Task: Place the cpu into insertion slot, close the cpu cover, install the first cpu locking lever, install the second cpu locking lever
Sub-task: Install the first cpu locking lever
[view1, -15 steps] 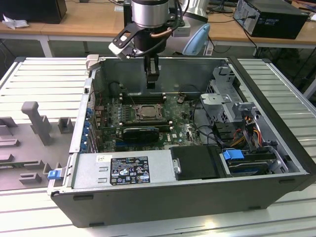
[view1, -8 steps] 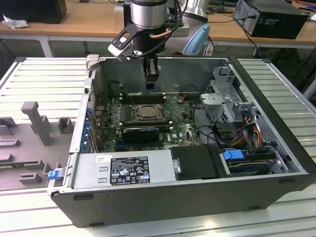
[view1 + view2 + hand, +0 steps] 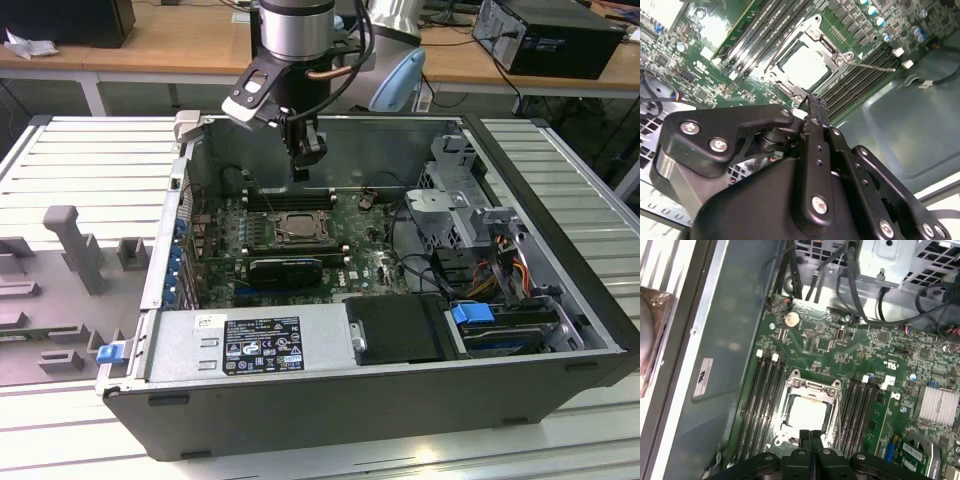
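Open computer case (image 3: 330, 400) lies on a ribbed metal table (image 3: 90, 150), w/ green motherboard (image 3: 370, 265) on its floor. The arm is above the case. Its gripper (image 3: 301, 168) hangs inside, over the board, near the insertion slot (image 3: 297, 228) but apart from it.

In both wrist views the two fingers (image 3: 804, 440) are pressed together, no gap btw them, and nothing is held.

The slot sits in the middle of the board, btw two groups of long black memory slots (image 3: 765, 390). The cpu cover (image 3: 812, 386) lies flat on the slot, its silvery frame around the chip.

The cpu (image 3: 807, 412) is already in the slot, pale top visible through the cut-out of the cover.

In the second wrist view a thin rod (image 3: 875, 66) goes from one socket corner out across the memory slots.
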{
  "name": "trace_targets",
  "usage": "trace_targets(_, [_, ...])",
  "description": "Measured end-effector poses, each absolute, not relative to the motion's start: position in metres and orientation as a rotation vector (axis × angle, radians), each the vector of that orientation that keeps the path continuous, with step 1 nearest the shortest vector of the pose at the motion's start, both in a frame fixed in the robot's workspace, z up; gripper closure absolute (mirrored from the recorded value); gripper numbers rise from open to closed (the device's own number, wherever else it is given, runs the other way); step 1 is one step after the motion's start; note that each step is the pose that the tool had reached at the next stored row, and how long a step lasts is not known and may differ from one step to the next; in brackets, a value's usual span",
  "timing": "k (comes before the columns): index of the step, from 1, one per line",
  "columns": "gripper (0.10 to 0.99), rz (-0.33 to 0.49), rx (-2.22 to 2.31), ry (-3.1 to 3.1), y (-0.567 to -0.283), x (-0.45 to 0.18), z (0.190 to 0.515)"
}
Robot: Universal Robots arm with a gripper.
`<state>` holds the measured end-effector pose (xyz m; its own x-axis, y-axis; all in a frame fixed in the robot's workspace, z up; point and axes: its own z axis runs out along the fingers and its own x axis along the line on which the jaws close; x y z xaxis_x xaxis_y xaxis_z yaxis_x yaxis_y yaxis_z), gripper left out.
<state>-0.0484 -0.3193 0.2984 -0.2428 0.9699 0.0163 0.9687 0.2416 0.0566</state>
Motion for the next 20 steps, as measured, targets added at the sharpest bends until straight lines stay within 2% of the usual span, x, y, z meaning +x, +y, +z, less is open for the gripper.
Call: trace_targets(20, [0.98,0.085,1.911,2.465,-0.319,-0.067,0.298])
